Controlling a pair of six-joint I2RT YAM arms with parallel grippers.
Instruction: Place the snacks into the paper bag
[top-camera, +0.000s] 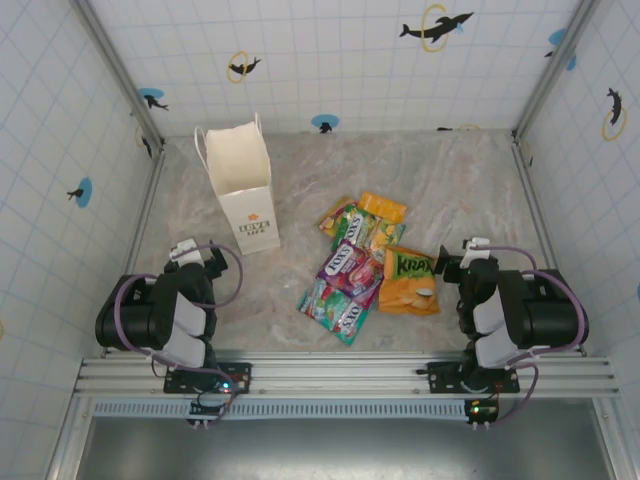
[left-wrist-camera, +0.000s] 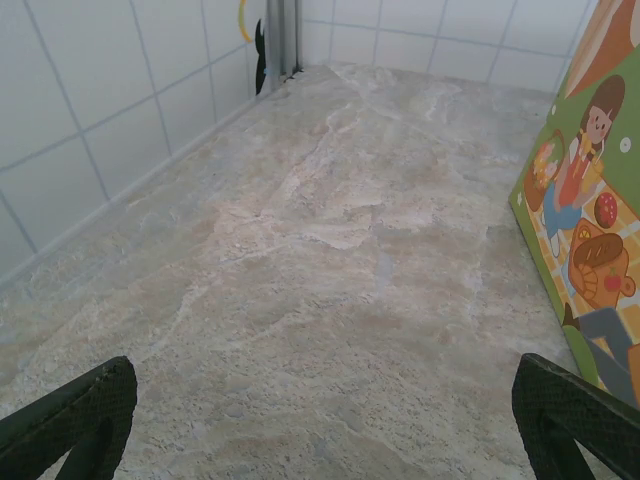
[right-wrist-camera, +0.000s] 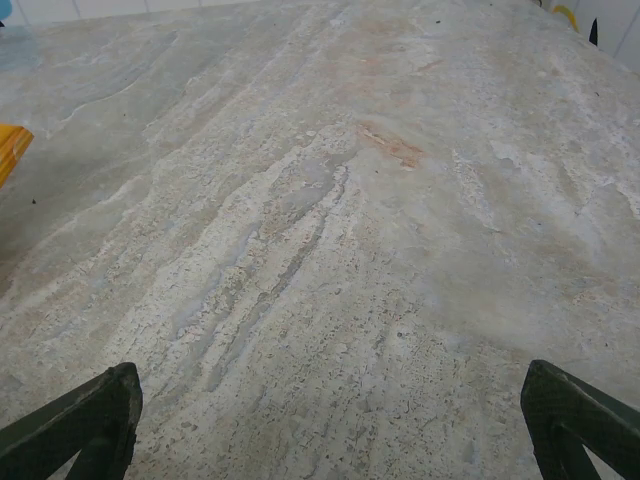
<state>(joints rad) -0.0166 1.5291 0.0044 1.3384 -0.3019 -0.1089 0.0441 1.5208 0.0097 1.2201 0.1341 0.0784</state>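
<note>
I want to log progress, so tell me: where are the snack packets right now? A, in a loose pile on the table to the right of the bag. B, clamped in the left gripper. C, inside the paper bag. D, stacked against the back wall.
A: the snacks lie overlapping on the table, right of the upright paper bag, whose open mouth shows no packets.

The left arm (top-camera: 160, 318) and right arm (top-camera: 520, 318), black housings with white shells, each trail a purple cable (top-camera: 237, 272) and stand on black base plates (top-camera: 208, 378). The left pincer (left-wrist-camera: 320, 425) and right pincer (right-wrist-camera: 325, 425) carry dark, finely textured fingers (left-wrist-camera: 85, 405). Small lights (top-camera: 222, 383) glow at both bases.
</note>
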